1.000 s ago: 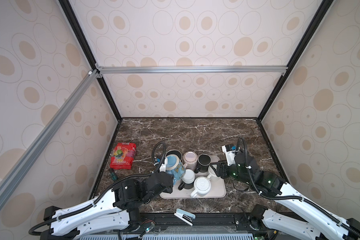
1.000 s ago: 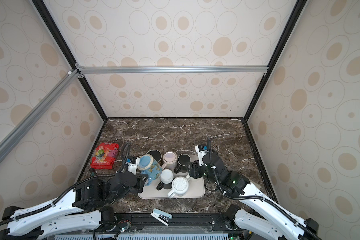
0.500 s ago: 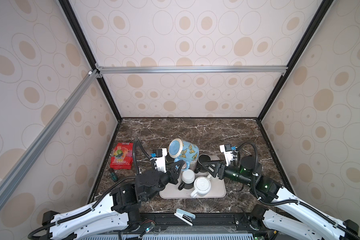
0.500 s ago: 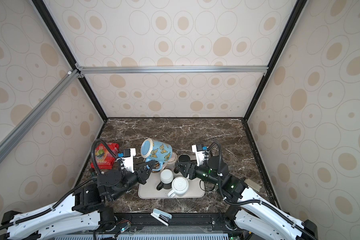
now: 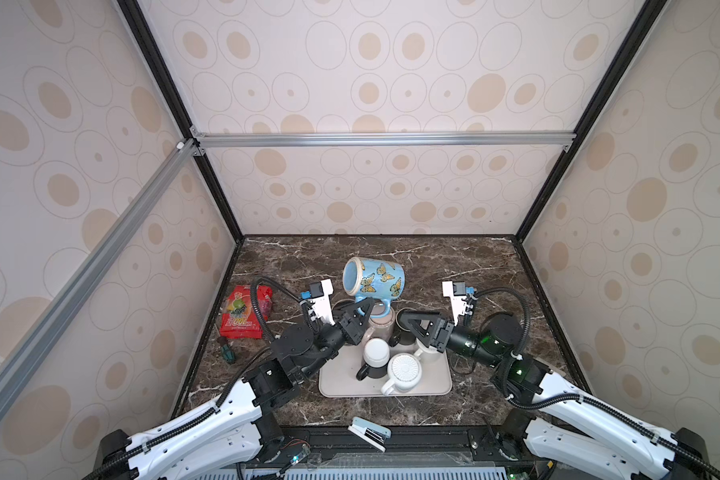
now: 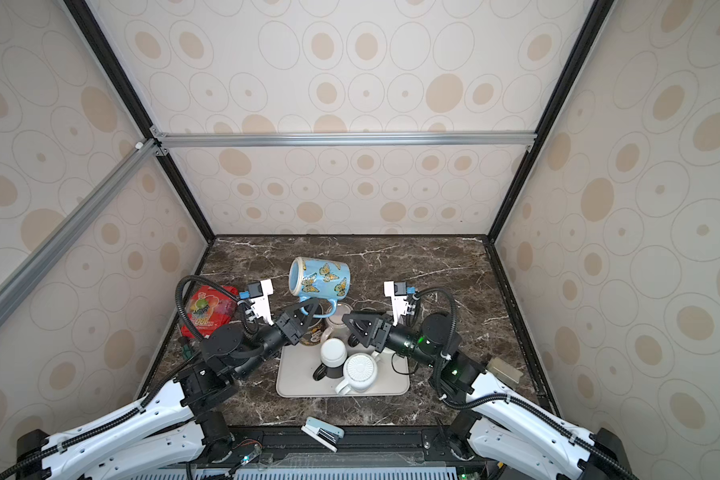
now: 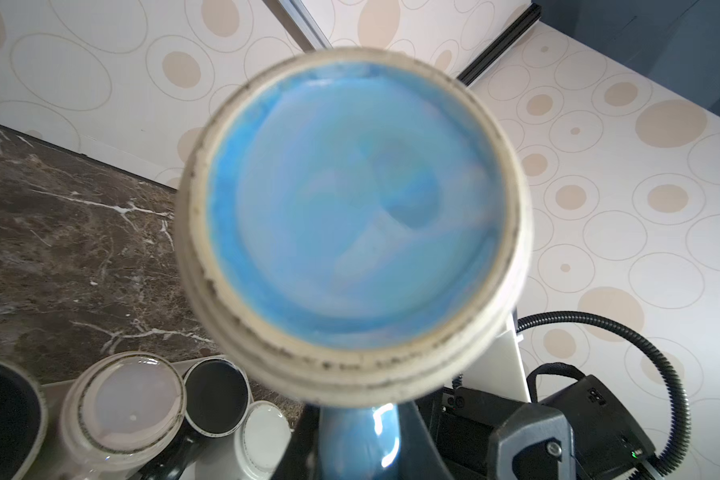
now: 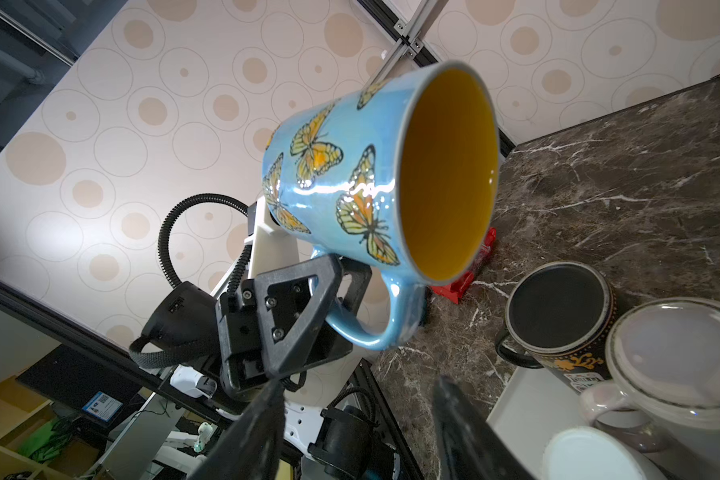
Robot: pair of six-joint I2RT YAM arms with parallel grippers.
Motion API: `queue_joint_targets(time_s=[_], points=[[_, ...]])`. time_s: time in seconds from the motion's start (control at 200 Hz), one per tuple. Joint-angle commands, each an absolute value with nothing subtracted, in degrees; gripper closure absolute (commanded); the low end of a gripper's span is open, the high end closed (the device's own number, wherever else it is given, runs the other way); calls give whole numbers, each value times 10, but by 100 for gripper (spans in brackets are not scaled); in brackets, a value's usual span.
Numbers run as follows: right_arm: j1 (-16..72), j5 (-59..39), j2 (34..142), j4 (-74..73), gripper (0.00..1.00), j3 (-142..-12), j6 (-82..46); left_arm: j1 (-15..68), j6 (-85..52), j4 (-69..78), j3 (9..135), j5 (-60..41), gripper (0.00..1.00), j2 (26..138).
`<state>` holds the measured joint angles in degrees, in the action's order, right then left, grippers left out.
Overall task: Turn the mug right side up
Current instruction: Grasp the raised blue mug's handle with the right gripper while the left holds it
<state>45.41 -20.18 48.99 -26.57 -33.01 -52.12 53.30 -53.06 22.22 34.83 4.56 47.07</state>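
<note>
Left gripper clamps my butterfly mug by its handle, mug sideways, right gripper agape at five o'clock

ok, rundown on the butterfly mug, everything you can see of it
The mug is glossy light-blue ceramic with orange monarch-style butterflies, a yellow-orange interior and a pale unglazed foot ring around a blue base. It looks intact and empty. It lies on its side in the air, mouth toward the right arm, handle downward, near the far edge of the tray. Only the left gripper, shut on the handle, touches it.
</note>
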Motion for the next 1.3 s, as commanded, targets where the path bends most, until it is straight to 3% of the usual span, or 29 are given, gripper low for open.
queue_joint_targets(time_s=[0.0, 0.255, 0.715, 0.785, 0.935, 0.945, 1.01, 1.03, 1.045, 1.18, 1.295], points=[[455, -211, 515, -308, 41, -347, -540, 523, -565, 395, 353, -16, 100, 474], [436, -224, 569, -399, 48, -339, -583, 510, -611, 482, 333, -64, 100, 524], [425, -240, 611, -467, 81, -345, -603, 483, -679, 581, 312, -133, 100, 601], [422, -243, 622, -474, 100, -347, -609, 478, -684, 588, 311, -141, 100, 610], [408, -247, 623, -462, 100, -358, -605, 444, -690, 575, 301, -158, 100, 614], [407, -246, 622, -458, 100, -360, -603, 442, -691, 571, 301, -158, 98, 614], [399, -237, 615, -434, 100, -366, -594, 420, -687, 536, 300, -157, 44, 606], [396, -236, 613, -427, 100, -368, -592, 412, -683, 521, 301, -156, 11, 602], [393, -236, 612, -423, 100, -371, -590, 408, -679, 509, 304, -156, 2, 601], [355, -240, 613, -392, 100, -389, -581, 368, -611, 353, 348, -147, 0, 579], [309, -252, 621, -362, 100, -409, -569, 356, -514, 192, 394, -75, 0, 551]])
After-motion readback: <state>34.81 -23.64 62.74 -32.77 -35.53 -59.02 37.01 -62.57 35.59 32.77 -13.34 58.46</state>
